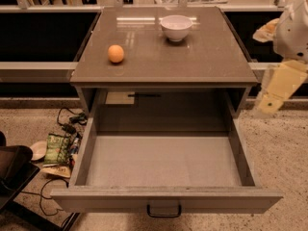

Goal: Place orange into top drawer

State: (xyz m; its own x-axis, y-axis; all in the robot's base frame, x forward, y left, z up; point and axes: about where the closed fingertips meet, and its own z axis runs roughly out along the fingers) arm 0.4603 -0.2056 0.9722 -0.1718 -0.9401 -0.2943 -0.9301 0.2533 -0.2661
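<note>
Your small round orange fruit (115, 53) sat on the left part of the smooth grey-brown cabinet top (207, 57), well apart from the round white bowl (175, 27) standing nearer the back edge. Below, the wide, shallow grey-brown top drawer (120, 200) stood pulled out toward you, with the small dark metal handle (164, 211) at the centre of its front panel. Your pale yellowish gripper (272, 100) hung off the cabinet's right side, pointing down, well away from the orange fruit. It was wide apart.
</note>
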